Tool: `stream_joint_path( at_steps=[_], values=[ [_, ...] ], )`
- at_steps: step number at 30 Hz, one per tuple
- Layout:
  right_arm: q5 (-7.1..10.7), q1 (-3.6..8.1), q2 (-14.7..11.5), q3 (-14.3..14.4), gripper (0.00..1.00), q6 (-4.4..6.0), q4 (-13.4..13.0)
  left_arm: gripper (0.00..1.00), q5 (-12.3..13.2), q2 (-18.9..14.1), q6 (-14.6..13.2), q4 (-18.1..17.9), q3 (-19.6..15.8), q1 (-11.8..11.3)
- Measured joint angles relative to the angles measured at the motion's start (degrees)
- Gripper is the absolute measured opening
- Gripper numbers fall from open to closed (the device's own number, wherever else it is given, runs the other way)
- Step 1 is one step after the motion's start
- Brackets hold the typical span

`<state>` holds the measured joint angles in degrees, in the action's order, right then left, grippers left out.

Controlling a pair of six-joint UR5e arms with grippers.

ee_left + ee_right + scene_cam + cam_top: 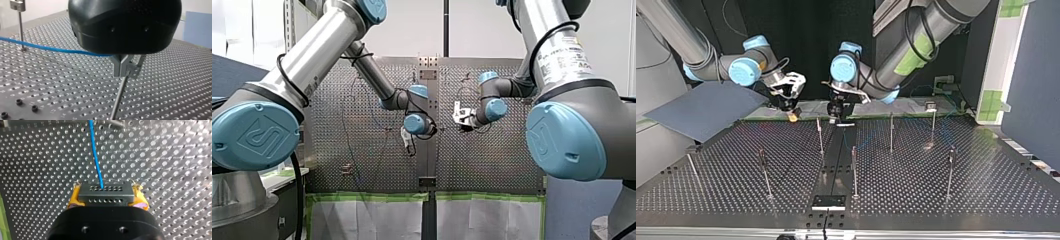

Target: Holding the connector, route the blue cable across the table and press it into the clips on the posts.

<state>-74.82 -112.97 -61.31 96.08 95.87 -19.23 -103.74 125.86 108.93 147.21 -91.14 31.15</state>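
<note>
Two end effectors: the right end effector (106, 189) is clamped on the connector (105, 196), with its yellow pads (73, 199) pressed against the connector's two short ends. The left end effector (127, 67) hangs over the top of a thin post (118, 98); how far open it is cannot be told.
Blue cable (96, 157): it leaves the middle of the connector's face and runs straight ahead of the right end effector, low over the perforated desk (37, 170).
Cable by the left end effector: in the left wrist view the cable crosses from beside a farther post (20, 27) and passes out of sight behind the black body, close under it. Whether it touches the clip there cannot be told.
Step in hand: probably seating the cable in this post's clip.
Doing it well: the right side needs a firm hold and light tension, so the cable lies straight and level with the clip. The left should press squarely down over the slot without bending the post.
Risk: slack cable could slip past the clip.
</note>
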Motion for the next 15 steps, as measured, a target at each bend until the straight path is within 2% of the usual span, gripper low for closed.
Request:
stream_joint_path(
  at_steps=[5,15],
  values=[
    [0.71,0.73,1.20,-0.81,0.00,0.26,-0.30,0.00,0.82,0.02,0.56,0.07,0.96,-0.56],
    [2.22,1.88,1.69,-2.44,0.00,0.98,-0.30,0.00,0.88,0.19,1.52,1.87,0.94,-0.79]
  ],
)
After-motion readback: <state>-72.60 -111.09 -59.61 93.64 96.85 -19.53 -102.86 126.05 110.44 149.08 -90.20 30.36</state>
